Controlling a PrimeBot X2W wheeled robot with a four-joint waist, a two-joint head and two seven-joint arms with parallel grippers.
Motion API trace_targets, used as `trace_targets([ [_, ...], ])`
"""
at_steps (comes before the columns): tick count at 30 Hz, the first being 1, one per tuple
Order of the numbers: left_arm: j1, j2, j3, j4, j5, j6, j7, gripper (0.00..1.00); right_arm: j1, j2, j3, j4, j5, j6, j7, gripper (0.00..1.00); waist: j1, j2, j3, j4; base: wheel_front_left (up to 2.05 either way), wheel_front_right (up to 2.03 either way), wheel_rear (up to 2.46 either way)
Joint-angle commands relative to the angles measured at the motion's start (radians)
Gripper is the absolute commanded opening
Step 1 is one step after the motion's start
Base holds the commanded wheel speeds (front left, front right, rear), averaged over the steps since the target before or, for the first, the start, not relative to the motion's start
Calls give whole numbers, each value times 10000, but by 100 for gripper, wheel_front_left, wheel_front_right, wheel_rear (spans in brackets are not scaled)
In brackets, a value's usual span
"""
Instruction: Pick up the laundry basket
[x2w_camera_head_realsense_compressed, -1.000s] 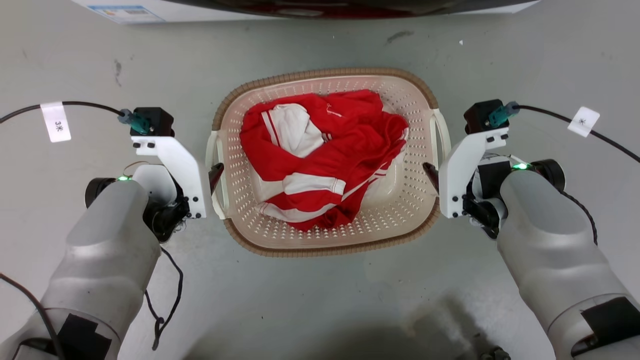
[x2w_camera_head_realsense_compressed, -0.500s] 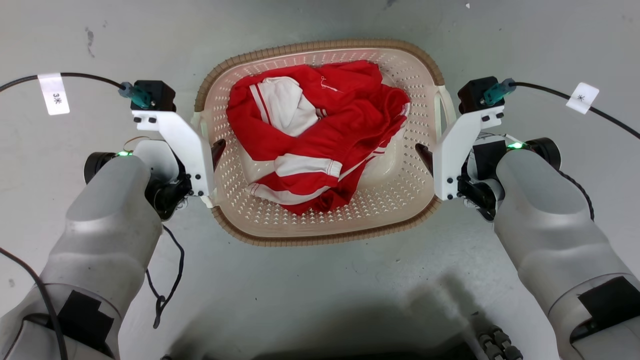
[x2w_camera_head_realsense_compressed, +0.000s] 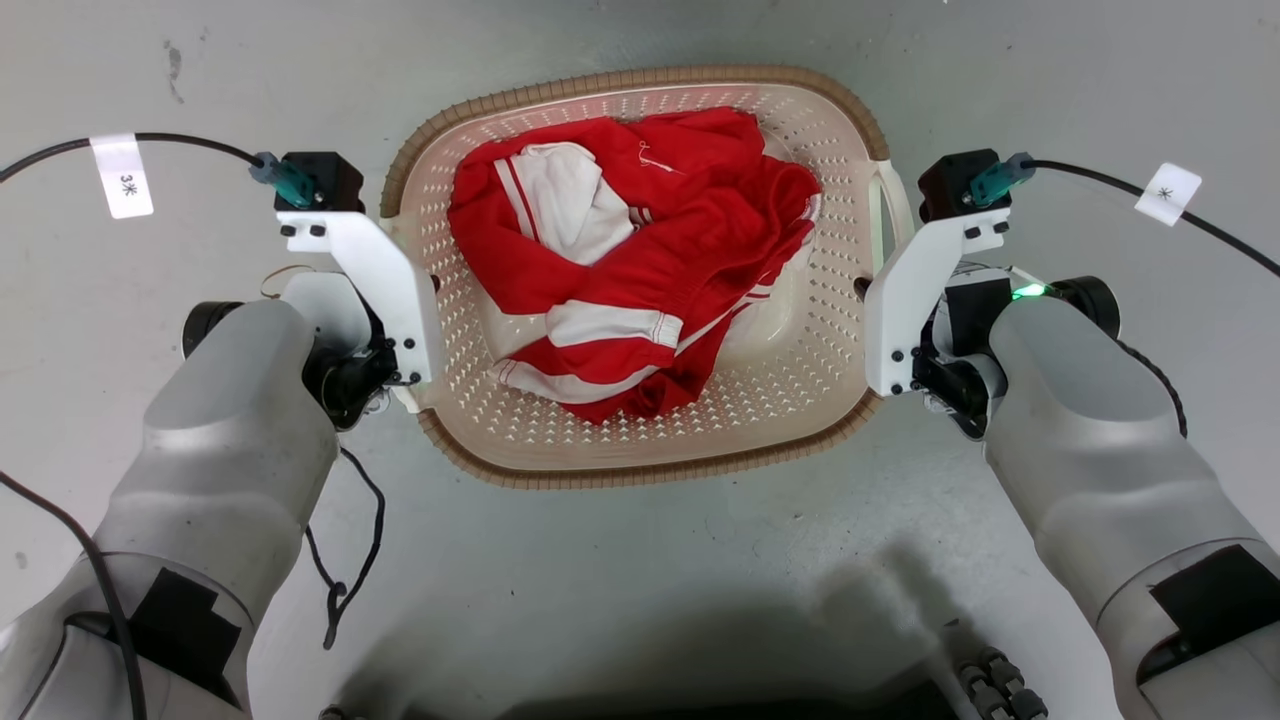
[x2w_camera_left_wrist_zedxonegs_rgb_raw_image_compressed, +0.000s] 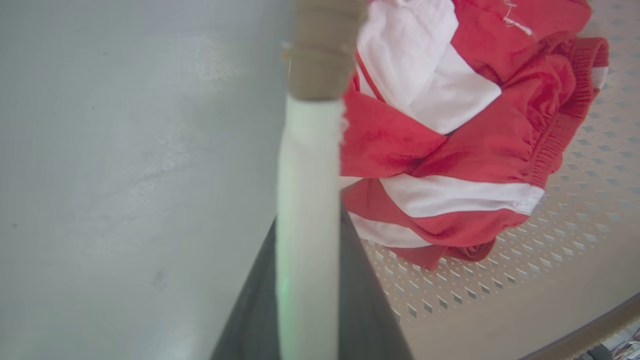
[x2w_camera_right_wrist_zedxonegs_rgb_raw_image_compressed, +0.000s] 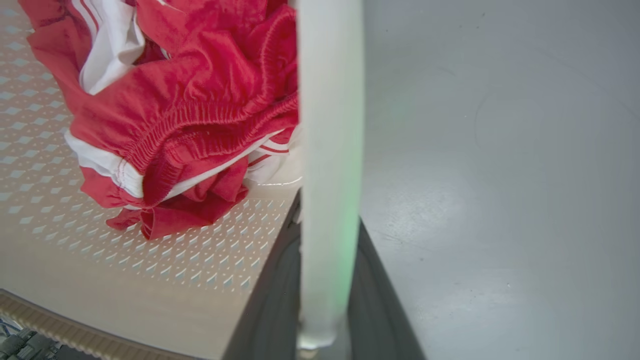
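We hold the laundry basket (x2w_camera_head_realsense_compressed: 800, 400) at both sides over a bare grey floor (x2w_camera_head_realsense_compressed: 640, 580).
In the head view it sits at centre with a red-and-white garment (x2w_camera_head_realsense_compressed: 640, 280) heaped inside, our left gripper (x2w_camera_head_realsense_compressed: 432, 290) at its 9 o'clock and our right gripper (x2w_camera_head_realsense_compressed: 860, 288) at its 3 o'clock. The wrist views show each pair of dark fingers clamped on a white handle: the left handle (x2w_camera_left_wrist_zedxonegs_rgb_raw_image_compressed: 307, 175) and the right handle (x2w_camera_right_wrist_zedxonegs_rgb_raw_image_compressed: 327, 150). The floor is smooth, with a dark scuff (x2w_camera_head_realsense_compressed: 173, 55) at 11 o'clock and a shadow (x2w_camera_head_realsense_compressed: 700, 650) at 6 o'clock.

Room was bright, even light; soft shadow on floor (x2w_camera_head_realsense_compressed: 620, 560) on near side of laundry basket (x2w_camera_head_realsense_compressed: 800, 390). Its handle (x2w_camera_left_wrist_zedxonegs_rgb_raw_image_compressed: 307, 225) was blurred close-up, w/ green tint.
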Motion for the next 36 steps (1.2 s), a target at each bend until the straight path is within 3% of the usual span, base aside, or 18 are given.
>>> trace_targets([
  [1, -31, 46, -85, 39, -59, 6, 86, 0, -94, 13, 118, 42, 83, -3, 13, 0, -1, 0, -76, 0, 0, 0, 0],
  [12, 308, -202, -686, 303, -553, -8, 1117, 0, 274, 18, 779, 50, 1016, -2, 1400, 0, -1, 0, -1281, 64, 0, 0, 0],
  [36, 1625, -742, -869, 1018, -2111, -18, 4053, 0, 1550, 83, 1697, 226, 3296, 14, 5065, 0, -1, 0, -5595, 34, 0, 0, 0],
])
